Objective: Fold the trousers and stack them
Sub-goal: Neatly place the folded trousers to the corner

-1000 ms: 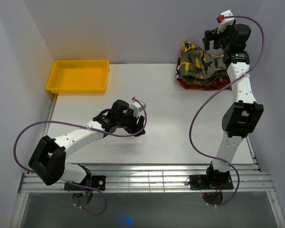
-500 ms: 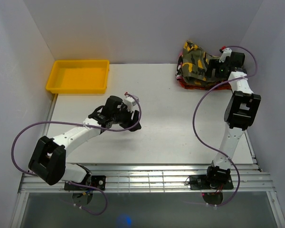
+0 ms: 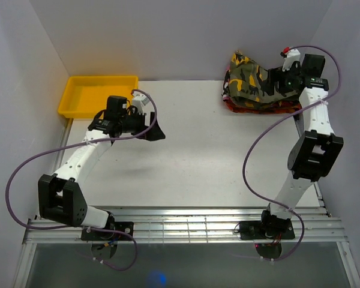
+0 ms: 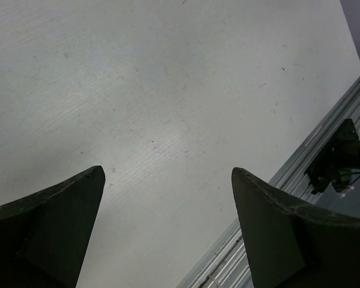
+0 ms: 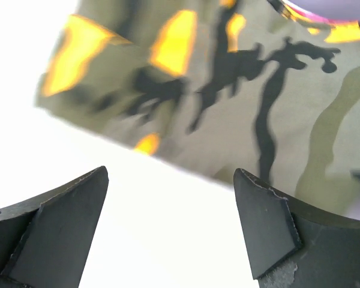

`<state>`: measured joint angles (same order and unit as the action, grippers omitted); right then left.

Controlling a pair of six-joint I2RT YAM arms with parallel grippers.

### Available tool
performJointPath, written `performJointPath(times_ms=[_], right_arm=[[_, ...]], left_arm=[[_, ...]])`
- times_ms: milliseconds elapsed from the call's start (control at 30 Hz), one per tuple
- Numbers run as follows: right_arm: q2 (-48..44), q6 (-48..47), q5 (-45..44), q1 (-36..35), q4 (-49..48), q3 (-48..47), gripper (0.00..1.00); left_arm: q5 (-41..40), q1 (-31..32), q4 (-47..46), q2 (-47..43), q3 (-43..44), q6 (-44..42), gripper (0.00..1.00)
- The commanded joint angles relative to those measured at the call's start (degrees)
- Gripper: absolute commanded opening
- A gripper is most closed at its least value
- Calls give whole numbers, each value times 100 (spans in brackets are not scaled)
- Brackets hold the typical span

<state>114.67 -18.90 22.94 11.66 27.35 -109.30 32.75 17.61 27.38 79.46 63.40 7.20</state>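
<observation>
The camouflage trousers [image 3: 251, 84] lie folded on top of a pile at the table's far right corner, one edge leaning up on the back wall. In the right wrist view the trousers [image 5: 228, 78] fill the upper part, olive with black and yellow patches. My right gripper [image 3: 275, 81] is open and empty, right at the pile's right side [image 5: 168, 174]. My left gripper [image 3: 151, 131] is open and empty over the bare table at the left, near the yellow tray; its wrist view [image 4: 168, 174] holds mostly table surface.
A yellow tray [image 3: 74, 108] stands at the back left. An orange-red garment [image 3: 243, 107] shows under the trousers in the pile. The table's near edge with metal rails [image 4: 276, 198] and the right arm's base [image 4: 339, 156] show in the left wrist view.
My left gripper has swung from the table's middle back and left toward the yellow tray. My right gripper came down from above the pile to its right side.
</observation>
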Motion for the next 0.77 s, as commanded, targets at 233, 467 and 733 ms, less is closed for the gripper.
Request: performJointPath(times_ms=[233,467,733], right_arm=[[-3289,-519,896,-243,1694,2094,90],[-4769,-791,704,-445,1607,4257,90],[-5324,-941,545,-639,1580,4979,90]], left_arm=[[241,-1453,1393,203,956,-561,98],[-128,-1462,1305,-404,-71,-1089,98],[-112,-1462,1340,-862,-495,-1142,98]])
